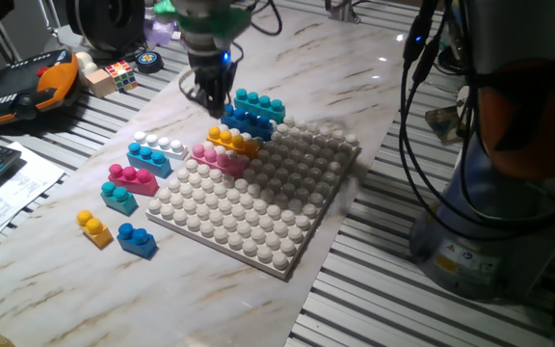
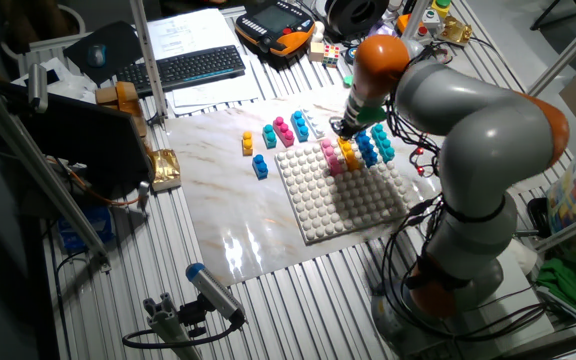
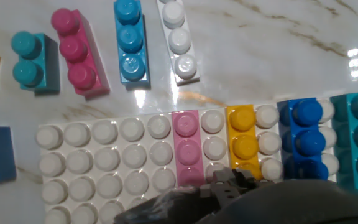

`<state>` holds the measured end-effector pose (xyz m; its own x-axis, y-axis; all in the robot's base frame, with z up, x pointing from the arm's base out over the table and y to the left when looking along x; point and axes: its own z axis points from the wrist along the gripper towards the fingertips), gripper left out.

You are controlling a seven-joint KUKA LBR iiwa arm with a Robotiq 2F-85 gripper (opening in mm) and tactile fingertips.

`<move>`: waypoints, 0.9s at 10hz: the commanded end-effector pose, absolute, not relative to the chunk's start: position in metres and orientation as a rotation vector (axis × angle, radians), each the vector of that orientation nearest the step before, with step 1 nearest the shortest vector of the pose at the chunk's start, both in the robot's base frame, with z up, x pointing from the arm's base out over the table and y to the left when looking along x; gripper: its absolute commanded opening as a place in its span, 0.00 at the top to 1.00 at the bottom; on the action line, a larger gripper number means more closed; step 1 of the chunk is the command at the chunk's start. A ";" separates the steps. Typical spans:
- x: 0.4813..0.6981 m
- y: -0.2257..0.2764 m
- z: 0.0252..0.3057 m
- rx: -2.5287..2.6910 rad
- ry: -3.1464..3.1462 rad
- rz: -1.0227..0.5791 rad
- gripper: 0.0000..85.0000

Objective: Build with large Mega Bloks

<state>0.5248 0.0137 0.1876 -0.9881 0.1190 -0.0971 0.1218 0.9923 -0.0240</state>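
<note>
Right now your white studded baseplate (image 1: 249, 207) carries four bricks along its far edge: pink brick (image 1: 218, 157), orange-yellow brick (image 1: 233, 142), blue brick (image 1: 249, 122), teal brick (image 1: 259, 104). Just beyond them hangs your hand (image 1: 212, 96); you cannot tell whether its fingers are parted.

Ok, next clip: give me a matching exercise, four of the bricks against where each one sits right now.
Bricks:
1. pink brick
2. white brick
3. teal four-stud brick
4. yellow two-stud brick

Places:
A. off the baseplate, beside the light blue brick
B. on the baseplate, beside the orange-yellow brick
C. loose, near the table's front corner
D. beside the dark blue brick, far edge

Pairs: 1-B, 2-A, 3-D, 4-C
</note>
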 end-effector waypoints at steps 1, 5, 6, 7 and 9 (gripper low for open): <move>0.524 0.015 0.203 0.188 3.044 -0.052 0.99; 0.519 0.011 0.217 0.207 3.078 0.004 0.99; 0.516 0.010 0.219 0.198 3.083 0.003 0.99; 0.513 0.011 0.222 0.192 3.071 -0.022 0.99; 0.512 0.011 0.224 0.176 3.076 -0.013 0.99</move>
